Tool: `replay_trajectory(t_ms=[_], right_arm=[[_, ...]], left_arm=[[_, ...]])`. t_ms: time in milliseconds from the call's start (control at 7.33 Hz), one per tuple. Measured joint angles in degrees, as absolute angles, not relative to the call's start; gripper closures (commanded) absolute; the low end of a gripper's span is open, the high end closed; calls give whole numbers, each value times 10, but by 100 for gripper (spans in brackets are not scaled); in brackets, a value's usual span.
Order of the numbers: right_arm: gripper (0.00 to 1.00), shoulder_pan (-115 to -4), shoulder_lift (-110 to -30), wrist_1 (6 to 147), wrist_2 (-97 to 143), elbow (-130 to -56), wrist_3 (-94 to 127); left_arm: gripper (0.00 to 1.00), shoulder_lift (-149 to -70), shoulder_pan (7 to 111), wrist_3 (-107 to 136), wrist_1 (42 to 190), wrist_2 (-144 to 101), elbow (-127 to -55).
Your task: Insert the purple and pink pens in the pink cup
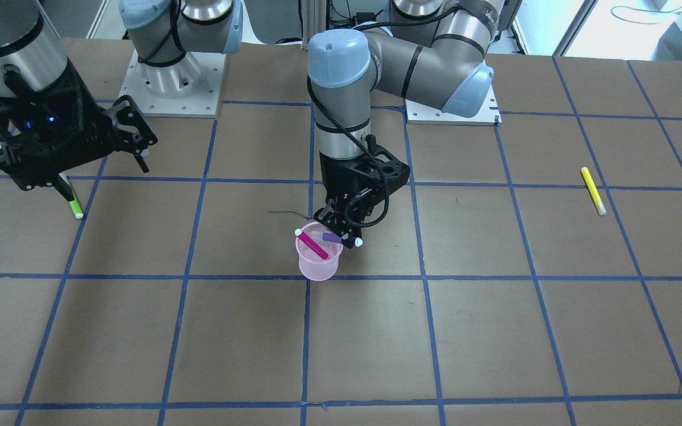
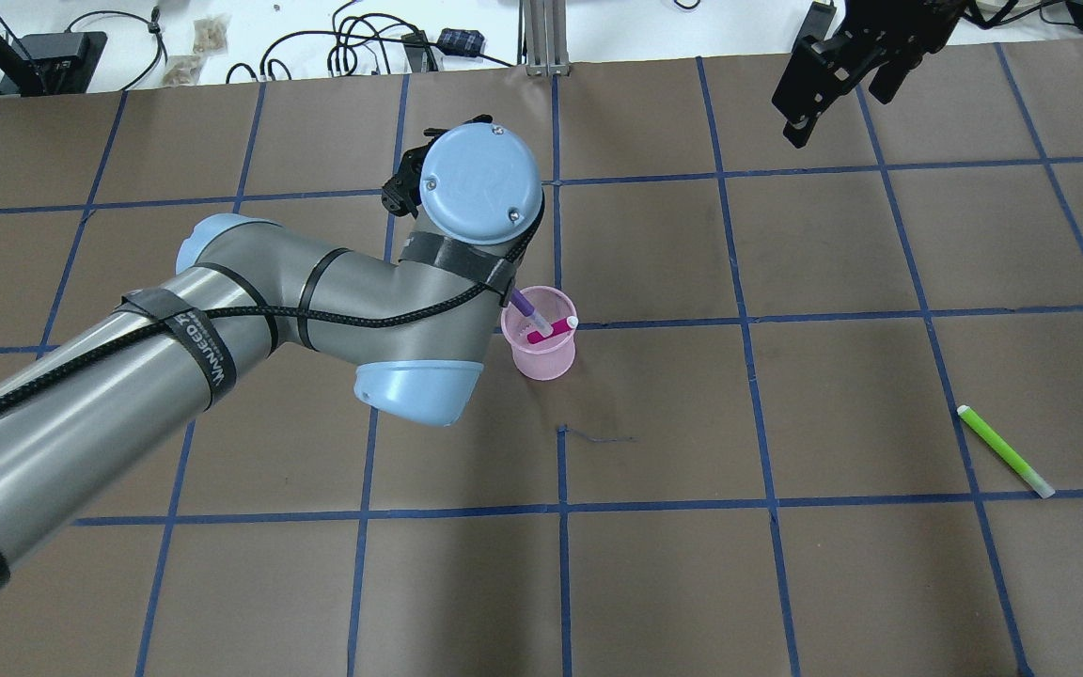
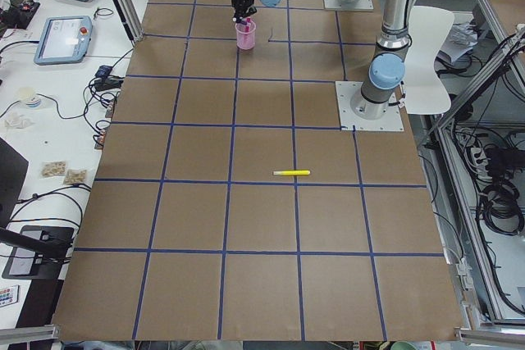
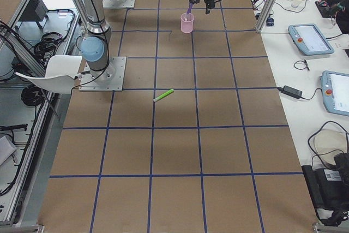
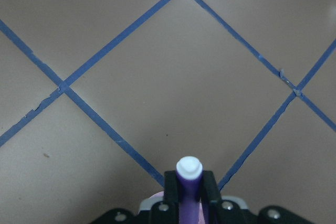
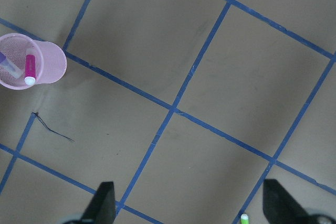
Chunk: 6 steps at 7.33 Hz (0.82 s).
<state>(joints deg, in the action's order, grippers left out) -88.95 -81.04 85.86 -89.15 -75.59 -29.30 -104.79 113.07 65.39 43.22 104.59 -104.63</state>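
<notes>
The pink cup (image 1: 318, 264) stands upright near the table's middle. The pink pen (image 1: 312, 244) leans inside it, white cap up; it also shows in the overhead view (image 2: 553, 328). My left gripper (image 1: 337, 233) is just above the cup's rim, tilted, shut on the purple pen (image 1: 330, 237). The purple pen's lower end reaches into the cup (image 2: 541, 355). In the left wrist view the purple pen (image 5: 188, 179) sits clamped between the two fingers. My right gripper (image 6: 189, 203) is open and empty, high up and far from the cup (image 6: 47, 64).
A green pen (image 2: 1004, 451) lies on the table on my right side, below the right gripper. A yellow pen (image 1: 593, 190) lies far off on my left side. Blue tape lines grid the brown table.
</notes>
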Motion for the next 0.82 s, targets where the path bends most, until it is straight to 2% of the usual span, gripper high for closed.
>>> replay_trajectory(t_ms=[136, 273, 409, 545, 818], right_arm=[[0, -889, -810, 859, -891, -756, -293], [0, -889, -810, 859, -891, -756, -293], [0, -889, -810, 858, -891, -756, -293], [0, -889, -810, 858, -891, -756, -293], [0, -889, -810, 858, -891, -756, -293]], left_arm=[[89, -1049, 1131, 654, 432, 1046, -1047], [69, -1050, 1131, 654, 432, 1046, -1048], [41, -1052, 1132, 654, 432, 1047, -1048], [24, -1053, 1132, 655, 432, 1048, -1048], [7, -1055, 1132, 656, 431, 1045, -1047]])
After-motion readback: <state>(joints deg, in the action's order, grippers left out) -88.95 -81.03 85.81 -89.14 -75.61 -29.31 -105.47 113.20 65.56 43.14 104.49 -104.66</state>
